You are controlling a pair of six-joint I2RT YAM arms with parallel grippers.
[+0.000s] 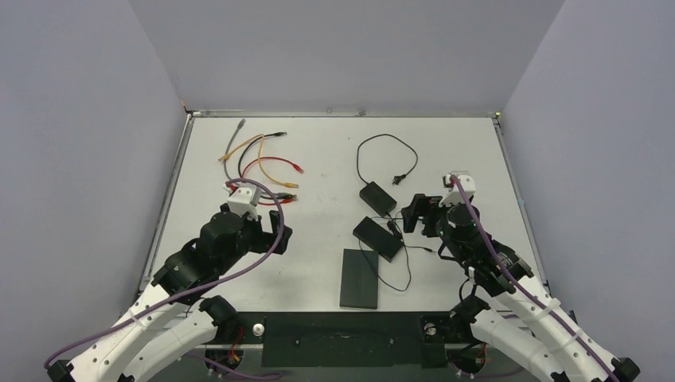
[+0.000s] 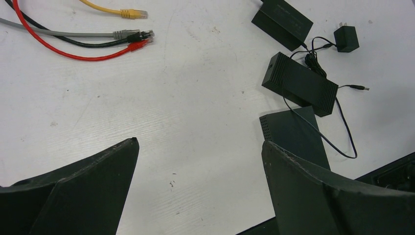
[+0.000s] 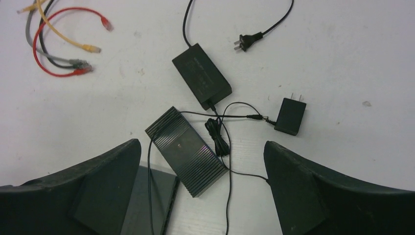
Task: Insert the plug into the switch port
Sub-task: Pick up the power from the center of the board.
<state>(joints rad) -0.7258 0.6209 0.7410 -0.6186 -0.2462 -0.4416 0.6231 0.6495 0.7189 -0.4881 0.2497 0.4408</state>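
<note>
Both claws spread, empty: left gripper (image 2: pixel 199 143), right gripper (image 3: pixel 201 143). Barrel plug (image 2: pixel 361 88) looks light, rigid, on a limp cord; pinch its body, right of switch (image 3: pixel 186 152).

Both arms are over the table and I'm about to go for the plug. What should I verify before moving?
1. The left end effector is open and empty: ok.
2. The right end effector is open and empty: ok.
3. The barrel plug lies loose with nothing on it: ok.
4. Port in view: none shows on the ribbed black box or the flat dark box: cannot tell.
5. The thin wire is free of snags: it is bunched beside the ribbed black box and crosses the flat dark box: not ok.
</note>
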